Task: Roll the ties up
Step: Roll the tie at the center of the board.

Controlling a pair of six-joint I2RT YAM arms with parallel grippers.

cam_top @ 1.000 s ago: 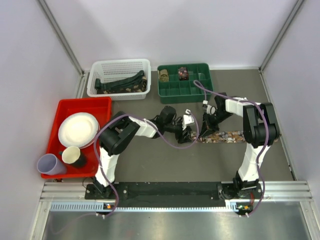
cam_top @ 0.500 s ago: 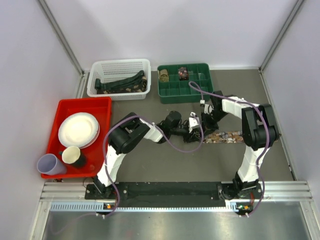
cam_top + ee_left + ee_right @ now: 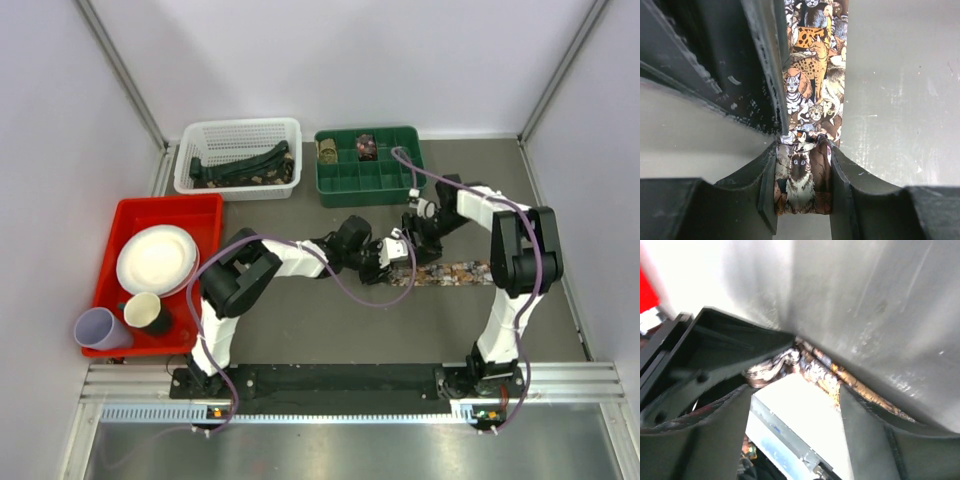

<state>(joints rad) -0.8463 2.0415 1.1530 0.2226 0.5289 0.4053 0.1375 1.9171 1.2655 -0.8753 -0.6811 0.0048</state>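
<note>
The left arm is stretched toward the middle of the top view, and the rolled end of the tie (image 3: 801, 185) is squeezed tight by the left gripper (image 3: 401, 263). The right arm is bent back from the right, and the right gripper (image 3: 416, 242) is held wide beside that end. The rest of the tie is laid flat toward the right.

My two tools, left gripper (image 3: 396, 254) and right gripper (image 3: 419, 236), one cat-print tie (image 3: 458, 272) laid flat, two rolled ties (image 3: 367, 147) in one green tray (image 3: 370, 198), two ties in one white basket (image 3: 240, 125), one red tray (image 3: 205, 215), two plates (image 3: 156, 259), two cups (image 3: 146, 312).
</note>
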